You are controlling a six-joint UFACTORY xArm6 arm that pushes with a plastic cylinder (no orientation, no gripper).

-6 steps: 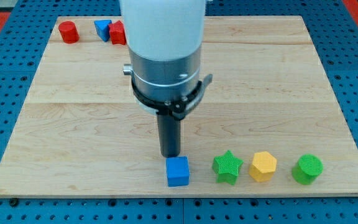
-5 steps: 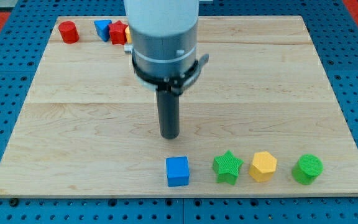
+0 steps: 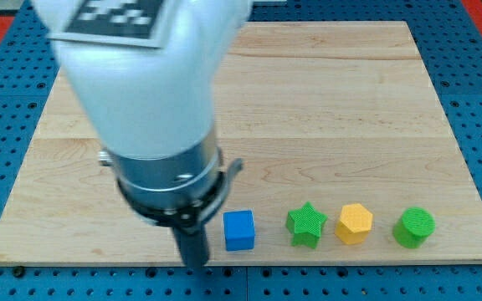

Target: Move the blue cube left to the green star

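The blue cube sits near the board's bottom edge. The green star stands a short gap to its right. My tip is at the very bottom edge of the board, just left of the blue cube and slightly lower in the view. A small gap shows between the rod and the cube. The arm's white and grey body covers the board's upper left.
A yellow hexagon block and a green cylinder stand in a row right of the star. The wooden board lies on a blue pegboard. The blocks at the view's top left are hidden by the arm.
My tip has moved from above the blue cube toward the view's bottom left, ending beside the cube's left side. No block has moved.
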